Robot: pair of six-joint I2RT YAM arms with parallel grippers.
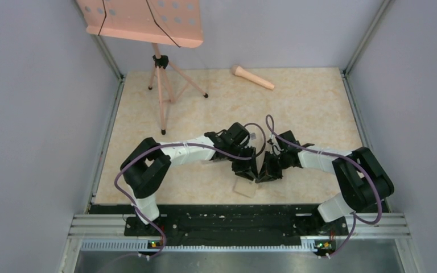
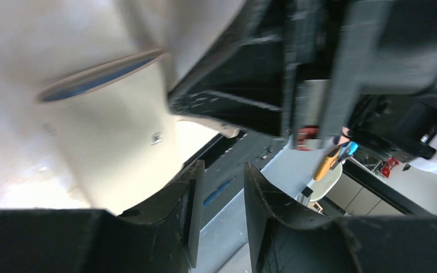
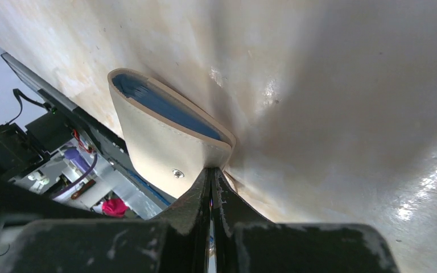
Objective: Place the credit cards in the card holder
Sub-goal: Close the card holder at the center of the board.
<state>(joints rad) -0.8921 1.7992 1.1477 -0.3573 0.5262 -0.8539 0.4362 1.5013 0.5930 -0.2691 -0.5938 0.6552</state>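
left arm (image 1: 179, 152), right arm (image 1: 321, 159): white links, black joints | cables (image 1: 117, 181): purple

**Bystanders on the Marbled Table**

A peach music stand (image 1: 142, 23) rises on its tripod at about ten o'clock on the beige marbled table (image 1: 313, 108). Its perforated desk sits tilted toward the back-left corner. Near twelve o'clock, close to the back wall, lies a peach rod, perhaps a toy microphone (image 1: 252, 77), well apart from the stand. A metal rail (image 1: 233, 226) runs along six o'clock.
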